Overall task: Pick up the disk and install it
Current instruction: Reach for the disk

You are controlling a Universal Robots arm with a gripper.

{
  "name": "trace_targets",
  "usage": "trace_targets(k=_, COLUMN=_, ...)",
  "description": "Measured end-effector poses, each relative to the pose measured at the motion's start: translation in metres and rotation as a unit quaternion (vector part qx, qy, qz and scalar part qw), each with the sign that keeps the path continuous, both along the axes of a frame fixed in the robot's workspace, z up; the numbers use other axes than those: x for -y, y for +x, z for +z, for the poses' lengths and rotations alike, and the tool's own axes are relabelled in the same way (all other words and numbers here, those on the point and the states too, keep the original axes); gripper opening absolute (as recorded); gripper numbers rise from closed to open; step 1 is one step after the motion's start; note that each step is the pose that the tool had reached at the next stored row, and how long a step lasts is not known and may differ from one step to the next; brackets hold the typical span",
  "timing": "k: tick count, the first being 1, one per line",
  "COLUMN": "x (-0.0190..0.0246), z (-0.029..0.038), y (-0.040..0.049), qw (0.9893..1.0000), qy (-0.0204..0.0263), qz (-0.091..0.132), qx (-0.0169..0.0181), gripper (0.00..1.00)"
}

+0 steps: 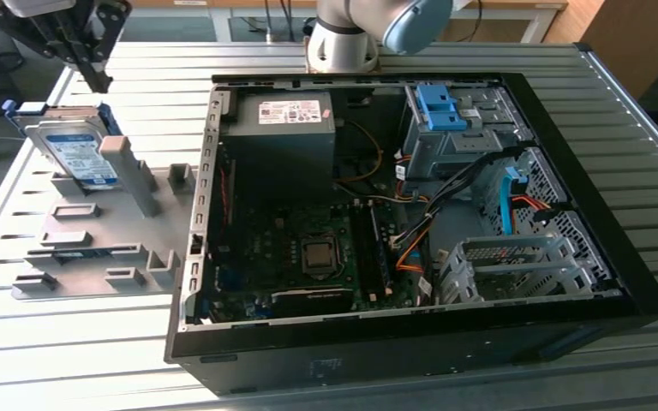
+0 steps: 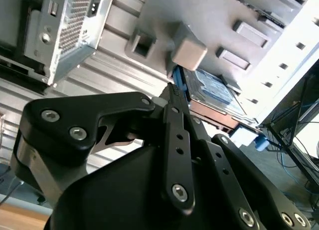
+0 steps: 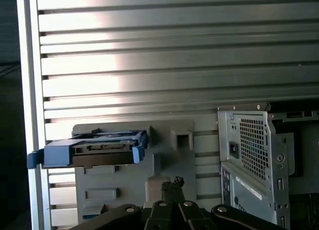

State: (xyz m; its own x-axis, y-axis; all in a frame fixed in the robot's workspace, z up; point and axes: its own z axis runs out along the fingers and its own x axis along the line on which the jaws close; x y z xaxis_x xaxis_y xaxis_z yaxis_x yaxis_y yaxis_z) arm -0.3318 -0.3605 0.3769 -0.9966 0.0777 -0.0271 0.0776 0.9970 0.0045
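Silver in a bright blue frame, the disk (image 1: 72,154) stands on edge, leaning a little, in a slot of the grey holder (image 1: 100,248) on the exterior view's left, well apart from the open computer case (image 1: 421,342). Its white-and-blue label is showing.

And there's the gripper (image 1: 98,81), hanging over the far end of the holder. It sits above the disk's top edge, apart from it and touching nothing. The jaws look pinched narrow: the two black fingers (image 1: 89,60) meet at their tips with nothing between them.

In the first wrist view the gripper (image 3: 172,184) tells the same story, tips together over the grey holder (image 3: 169,155). From there the disk (image 3: 94,150) is seen edge-on, blue carrier around a dark rim, seated in the holder off to one side of the fingertips.

In the second wrist view the gripper (image 2: 172,90) narrows to one thin blade. Just past it lies the disk (image 2: 214,93), label visible, blue frame along its edge.

Over in the case, the grey power-supply box (image 1: 284,141) sits in the far left corner. A blue bracket (image 1: 438,107) tops the metal bay (image 1: 455,145) at the far right, and a metal cage (image 1: 512,270) stands at the near right. Everything rests on the ribbed aluminium table (image 1: 66,342).
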Motion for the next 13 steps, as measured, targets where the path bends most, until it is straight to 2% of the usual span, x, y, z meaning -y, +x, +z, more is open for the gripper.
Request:
trace_targets(k=5, x=-0.0019, z=-0.0013, y=-0.0225, qw=1.0000, qy=0.0000, qz=0.000, qx=-0.0001, gripper=0.11)
trace_targets(k=7, x=-0.0040, z=-0.0020, y=-0.0316, qw=1.0000, qy=-0.0001, qz=0.000, qx=-0.0001, gripper=0.11)
trace_targets(k=10, x=-0.0149, z=-0.0025, y=-0.0373, qw=1.0000, qy=0.0000, qz=0.000, qx=0.0000, gripper=0.11)
trace_targets(k=12, x=-0.0191, z=-0.0032, y=-0.0453, qw=1.0000, qy=0.0000, qz=0.000, qx=0.0000, gripper=0.11)
trace_targets(k=13, x=-0.0198, z=-0.0035, y=-0.0497, qw=1.0000, qy=0.0000, qz=0.000, qx=0.0000, gripper=0.11)
